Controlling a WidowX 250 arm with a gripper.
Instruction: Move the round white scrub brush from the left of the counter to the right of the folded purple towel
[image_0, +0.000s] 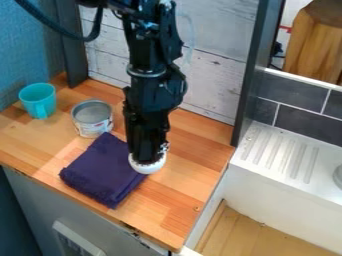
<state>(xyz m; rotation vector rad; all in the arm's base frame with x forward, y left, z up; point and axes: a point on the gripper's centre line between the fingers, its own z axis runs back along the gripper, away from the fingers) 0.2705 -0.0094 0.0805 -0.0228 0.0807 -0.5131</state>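
The black gripper (148, 154) hangs down over the middle of the wooden counter, at the right edge of a folded dark purple cloth (103, 170). Directly below its tip is a round white object (148, 166), partly hidden by the gripper; whether it is held cannot be made out. The cloth lies flat, its right side beside the white object. Behind the cloth stands an open metal can (93, 119) with a pale label. A turquoise cup (39, 101) is upright farther left, its handle toward the front.
The wooden counter (190, 172) is backed by a whitewashed plank wall (212, 65). A dark upright post (251, 75) rises at its right rear. Beyond it are a white sink with a ridged drainboard (284, 152) and grey tiles. Another dark post stands behind the cup.
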